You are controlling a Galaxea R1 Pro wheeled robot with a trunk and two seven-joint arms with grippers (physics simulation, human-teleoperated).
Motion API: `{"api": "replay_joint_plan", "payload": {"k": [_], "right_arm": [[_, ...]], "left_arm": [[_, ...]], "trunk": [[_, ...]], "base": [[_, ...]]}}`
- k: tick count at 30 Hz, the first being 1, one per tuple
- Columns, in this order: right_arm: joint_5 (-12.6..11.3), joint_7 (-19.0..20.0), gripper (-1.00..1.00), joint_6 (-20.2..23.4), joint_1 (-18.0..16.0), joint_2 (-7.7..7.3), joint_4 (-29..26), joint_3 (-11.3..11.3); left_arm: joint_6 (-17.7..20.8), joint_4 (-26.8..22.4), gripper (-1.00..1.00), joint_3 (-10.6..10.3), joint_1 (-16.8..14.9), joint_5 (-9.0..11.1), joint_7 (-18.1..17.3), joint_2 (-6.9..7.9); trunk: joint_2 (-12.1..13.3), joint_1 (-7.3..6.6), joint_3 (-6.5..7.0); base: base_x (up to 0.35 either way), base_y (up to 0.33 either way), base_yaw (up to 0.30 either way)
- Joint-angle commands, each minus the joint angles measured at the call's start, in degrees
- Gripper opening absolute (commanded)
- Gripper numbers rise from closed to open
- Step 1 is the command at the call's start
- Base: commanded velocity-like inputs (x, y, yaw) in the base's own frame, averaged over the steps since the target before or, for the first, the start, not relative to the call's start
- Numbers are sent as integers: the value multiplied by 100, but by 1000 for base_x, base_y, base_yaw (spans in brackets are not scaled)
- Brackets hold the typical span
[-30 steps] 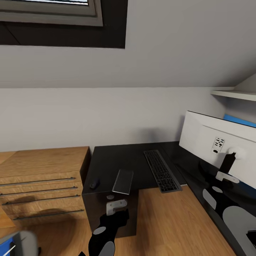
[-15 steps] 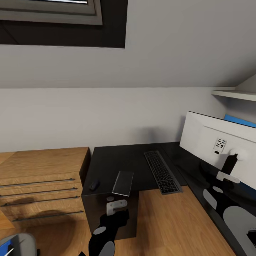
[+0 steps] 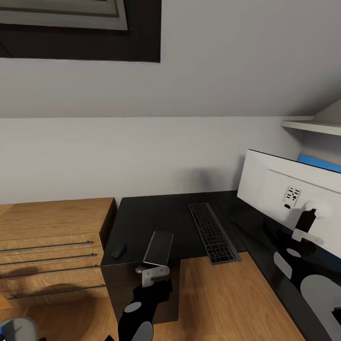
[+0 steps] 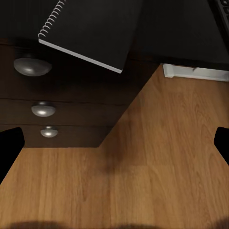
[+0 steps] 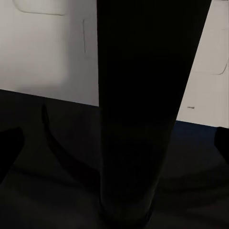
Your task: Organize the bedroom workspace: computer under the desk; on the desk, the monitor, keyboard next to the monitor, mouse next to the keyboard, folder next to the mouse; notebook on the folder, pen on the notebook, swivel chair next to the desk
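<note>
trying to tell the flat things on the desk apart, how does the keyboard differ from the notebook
The keyboard is long, narrow and covered in rows of keys; the notebook is shorter, plain black and spiral-bound along one edge. The keyboard lies with its near end jutting past the edge of the desk at the inner corner; the notebook overhangs the edge above the drawer unit. The notebook sits next to the mouse; the keyboard sits nearer the monitor. Both lie flat on the desk.
</note>
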Motion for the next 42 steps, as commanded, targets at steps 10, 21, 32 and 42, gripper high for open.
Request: {"api": "replay_joint_plan", "payload": {"k": [10, 21, 32, 42], "right_arm": [[-61, -20, 100, -26, -5, -11, 0, 49], [-61, -20, 100, -26, -9, -20, 3, 48], [-61, -22, 100, -26, -5, -25, 5, 48], [-61, -20, 100, -26, -6, -25, 0, 48]], "left_arm": [[14, -9, 100, -7, -5, 31, 46, 0], [14, -3, 100, -7, -6, 38, 46, 0], [14, 0, 100, -7, -6, 41, 46, 0], [12, 12, 100, -7, -6, 39, 46, 0]], "trunk": [[-5, 0, -7], [-5, 0, -7], [-5, 0, -7], [-5, 0, -7]], "base": [[16, -19, 0], [25, -29, 0], [1, -1, 0], [37, -26, 0]]}}
